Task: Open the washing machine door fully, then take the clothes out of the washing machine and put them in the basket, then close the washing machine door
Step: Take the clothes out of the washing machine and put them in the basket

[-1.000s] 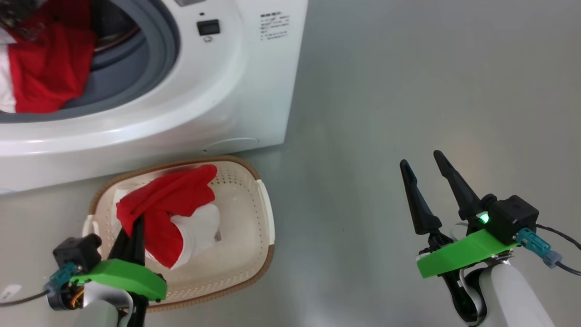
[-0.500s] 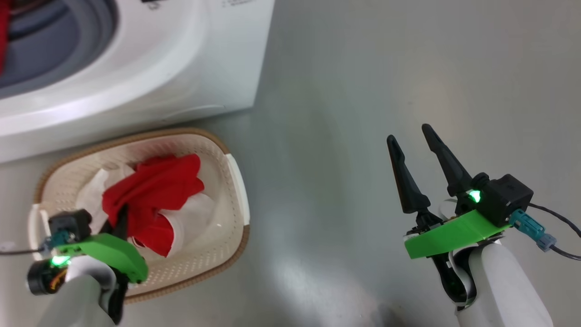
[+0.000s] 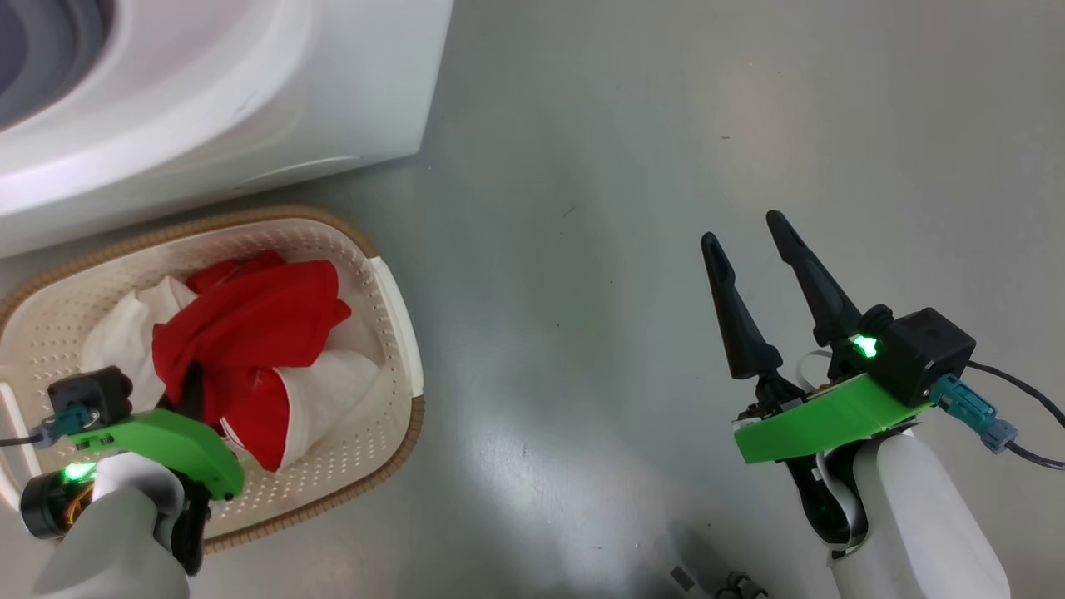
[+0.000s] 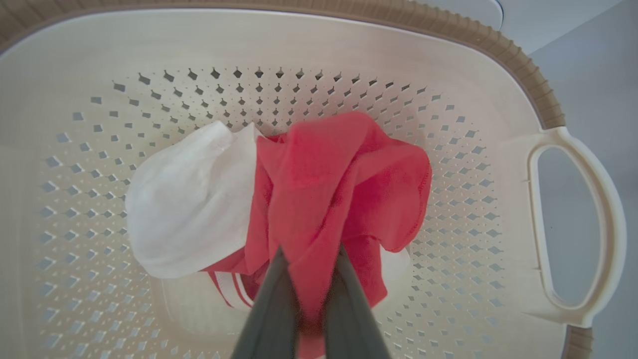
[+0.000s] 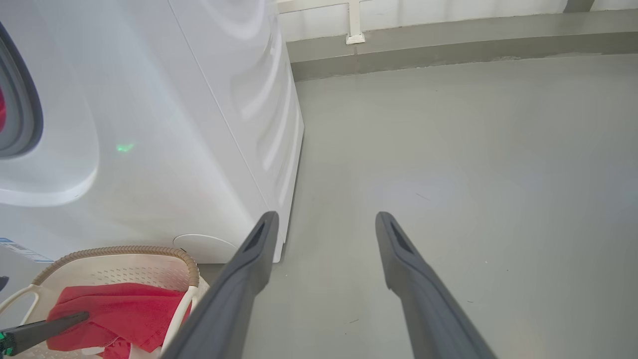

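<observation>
The left gripper (image 4: pixel 310 251) has its fingers drawn close together, pinching a fold of red cloth from the clothes (image 4: pixel 344 184). The garment, red with a white part, bunches directly ahead of the fingertips and lies inside the basket (image 4: pixel 503 50), on its perforated bottom. The basket's walls surround this gripper on all sides. One side handle (image 4: pixel 573 224) sits to the right of the fingers in the left wrist view.

The right gripper (image 3: pixel 742 230) has its fingers spread apart with nothing between them, over bare grey floor (image 3: pixel 599 166). The washing machine (image 5: pixel 164 129) stands ahead and to the left of this gripper. Its white corner lies just beyond the left fingertip in the right wrist view. The basket sits at the machine's foot, to the lower left of the fingers. An edge of the grey gasket (image 5: pixel 20 114) is visible at the far left of that view.
</observation>
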Available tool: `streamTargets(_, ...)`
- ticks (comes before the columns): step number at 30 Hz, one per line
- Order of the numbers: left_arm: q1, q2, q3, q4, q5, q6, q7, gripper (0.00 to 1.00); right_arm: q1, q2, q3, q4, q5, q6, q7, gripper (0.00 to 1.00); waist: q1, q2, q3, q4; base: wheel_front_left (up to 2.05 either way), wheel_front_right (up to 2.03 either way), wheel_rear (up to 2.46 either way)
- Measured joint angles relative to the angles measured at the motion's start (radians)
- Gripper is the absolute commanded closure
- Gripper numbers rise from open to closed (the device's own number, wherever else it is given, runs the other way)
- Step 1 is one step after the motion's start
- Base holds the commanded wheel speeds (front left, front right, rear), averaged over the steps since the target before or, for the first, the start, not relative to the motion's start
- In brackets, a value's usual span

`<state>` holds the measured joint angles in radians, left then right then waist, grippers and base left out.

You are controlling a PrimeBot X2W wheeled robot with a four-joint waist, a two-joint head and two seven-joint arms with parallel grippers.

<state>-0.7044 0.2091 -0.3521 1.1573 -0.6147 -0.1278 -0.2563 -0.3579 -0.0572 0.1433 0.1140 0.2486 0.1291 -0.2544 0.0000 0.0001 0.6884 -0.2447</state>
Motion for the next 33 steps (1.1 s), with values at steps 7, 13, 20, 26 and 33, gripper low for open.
streamTargets(7,-0.002,-0.002,-0.018,-0.001,-0.039,0.000,0.000,0.00,-0.002,0.001,-0.006,0.011,-0.002,0.000,0.000,0.00,0.0000,0.0000,-0.026,0.015,0.00,0.00,0.00)
streamTargets(13,0.010,-0.011,-0.016,-0.032,-0.059,0.000,0.000,0.00,-0.001,0.001,-0.019,0.026,-0.008,0.000,0.000,0.00,0.0000,0.0000,-0.067,0.032,0.00,0.00,0.00)
streamTargets(20,0.077,-0.018,0.017,-0.088,-0.059,0.000,0.000,0.00,0.017,-0.016,-0.025,0.045,-0.008,0.000,0.000,0.00,0.0000,0.0000,-0.136,0.053,0.00,0.00,0.00)
streamTargets(26,0.137,-0.019,0.077,-0.161,-0.028,0.000,0.000,0.00,0.045,-0.041,-0.022,0.064,-0.007,0.000,0.000,0.00,0.0000,0.0000,-0.207,0.073,0.00,0.00,0.00)
streamTargets(33,0.197,-0.034,0.174,-0.293,0.060,0.000,0.000,0.00,0.077,-0.060,-0.026,0.077,0.001,0.000,0.000,0.00,0.0000,0.0000,-0.290,0.102,0.00,0.00,0.00)
